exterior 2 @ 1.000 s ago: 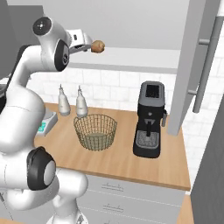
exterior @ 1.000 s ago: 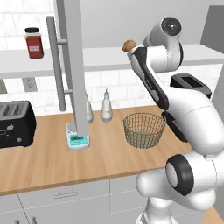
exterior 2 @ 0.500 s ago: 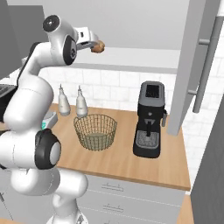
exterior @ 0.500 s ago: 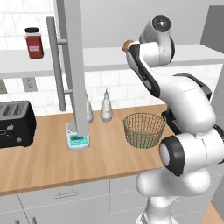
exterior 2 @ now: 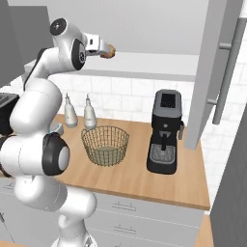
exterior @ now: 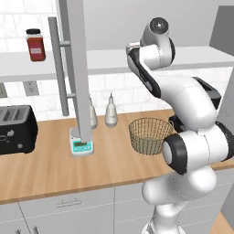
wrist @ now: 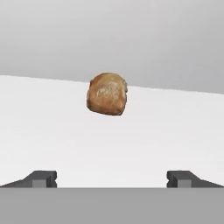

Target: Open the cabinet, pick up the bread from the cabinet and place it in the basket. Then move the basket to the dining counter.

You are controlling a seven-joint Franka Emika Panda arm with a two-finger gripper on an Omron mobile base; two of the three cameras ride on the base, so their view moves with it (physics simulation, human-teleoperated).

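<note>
The bread (wrist: pixel 107 93) is a small golden-brown roll lying on the pale shelf (wrist: pixel 175 140) of the open cabinet (exterior: pixel 73 68). My gripper (wrist: pixel 111 179) is open and points straight at it, with the dark fingertips (wrist: pixel 41 178) wide apart and short of the roll. From the right base view the hand (exterior 2: pixel 103 49) is raised to shelf height, right beside the bread (exterior 2: pixel 110 51). The wire basket (exterior: pixel 148 135) stands empty on the wood worktop below, also seen as the basket (exterior 2: pixel 105 144) from the right. The dining counter is out of view.
The cabinet doors hang open: one with a bar handle (exterior: pixel 57 64) on the left, one (exterior 2: pixel 214 72) on the right. A red jar (exterior: pixel 35 45) sits on the shelf. Toaster (exterior: pixel 16 130), scale (exterior: pixel 81 145), two bottles (exterior: pixel 109 112) and a coffee machine (exterior 2: pixel 165 131) stand on the worktop.
The arm's upper links have swung round while the hand stayed up at the shelf by the bread. The bread and basket have not moved, and the jaws stay open.
</note>
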